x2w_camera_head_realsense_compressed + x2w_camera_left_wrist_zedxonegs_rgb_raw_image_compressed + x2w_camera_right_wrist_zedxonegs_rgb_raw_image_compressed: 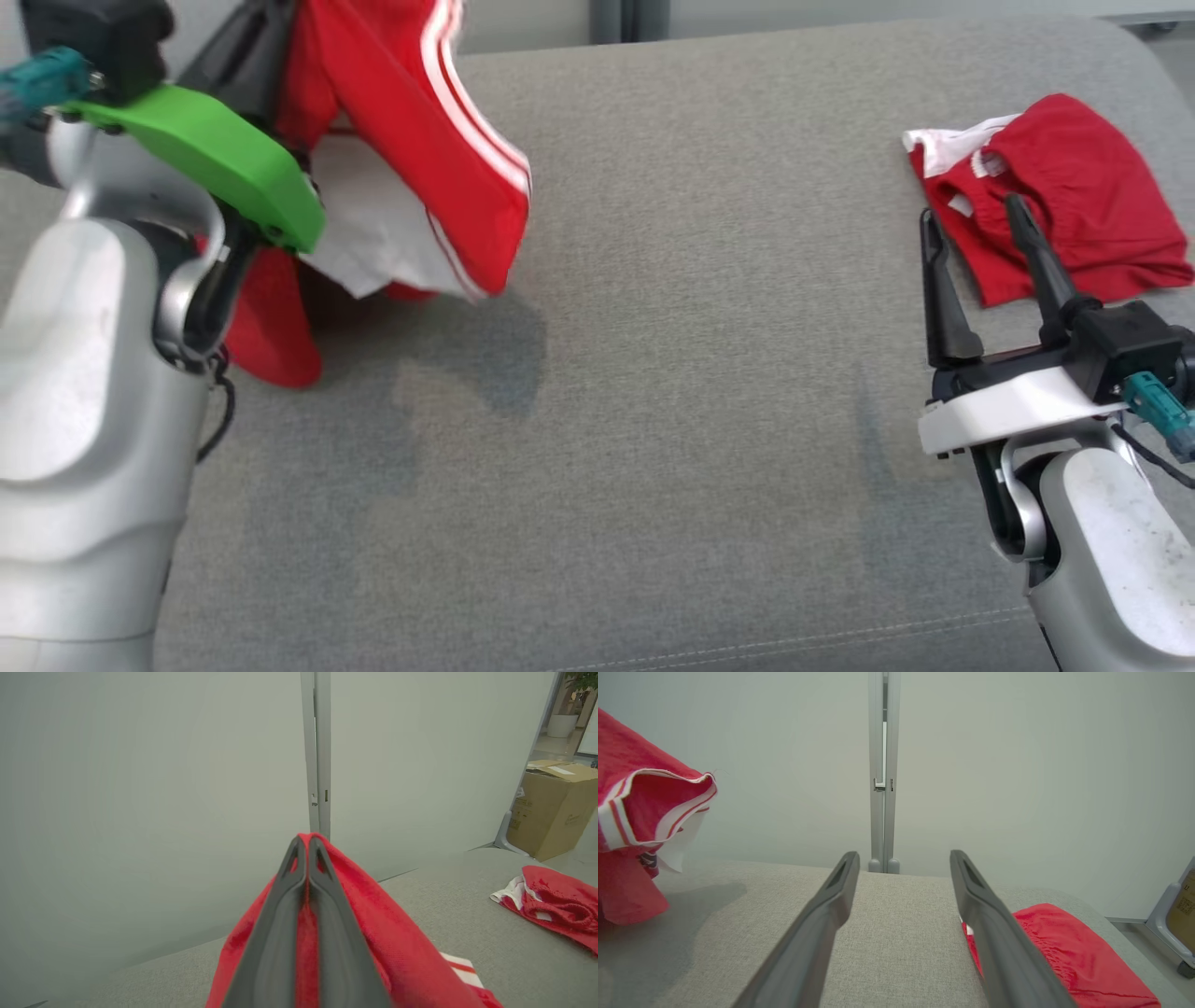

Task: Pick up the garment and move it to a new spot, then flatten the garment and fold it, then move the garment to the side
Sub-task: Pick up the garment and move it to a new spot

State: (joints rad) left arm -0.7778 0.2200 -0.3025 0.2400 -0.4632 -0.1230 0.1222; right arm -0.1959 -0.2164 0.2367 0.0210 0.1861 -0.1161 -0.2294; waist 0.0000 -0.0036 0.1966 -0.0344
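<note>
left end effector (307, 842): pinched shut on the red garment (411, 140)
garment: dangling from it, bottom maybe brushing the counter (700, 373), hard to tell
right end effector (969, 209): spread wide, holding nothing
second garment (1083, 205): lying on the counter just past its fingertips

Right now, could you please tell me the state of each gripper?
Left gripper: closed on the red garment.
Right gripper: open, holding nothing.
</note>
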